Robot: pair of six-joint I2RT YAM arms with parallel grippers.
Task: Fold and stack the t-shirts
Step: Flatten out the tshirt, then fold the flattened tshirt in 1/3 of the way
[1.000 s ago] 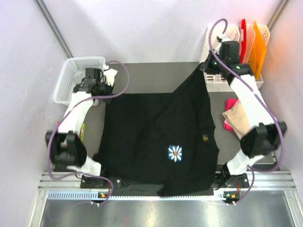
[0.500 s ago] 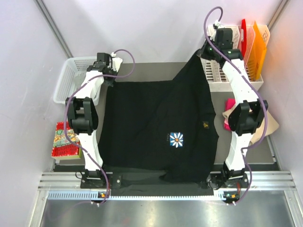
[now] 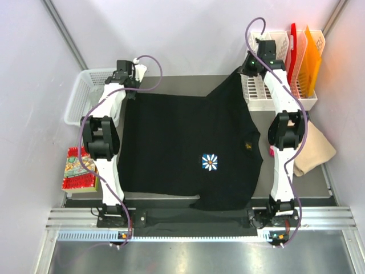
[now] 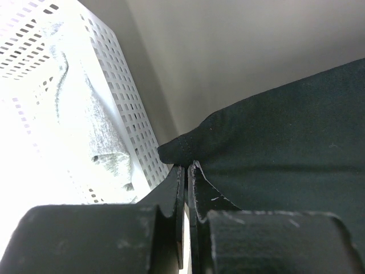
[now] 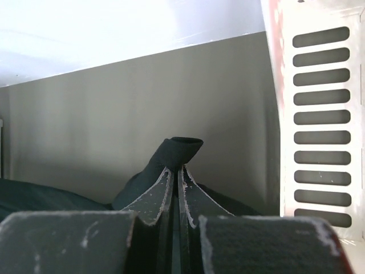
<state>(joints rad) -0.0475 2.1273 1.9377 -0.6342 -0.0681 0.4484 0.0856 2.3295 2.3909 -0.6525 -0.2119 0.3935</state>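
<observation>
The large black t-shirt, with a white-blue daisy print and a tiny gold mark, lies spread over the table. My left gripper is shut on its far left corner; in the left wrist view the jaws pinch a black cloth edge. My right gripper is shut on the far right corner, which is lifted in a peak; the right wrist view shows the cloth tip pinched between the jaws. A tan shirt and a pink one lie at right. A grey shirt sits in the basket.
A white mesh basket stands at far left, close beside my left gripper. A white rack with red and orange dividers stands at far right, next to my right gripper. A red patterned packet lies left of the table.
Both arms have stretched farther back, pulling the shirt's far edge away and flatter. The daisy print has shifted slightly. The tan shirt at right shows more.
</observation>
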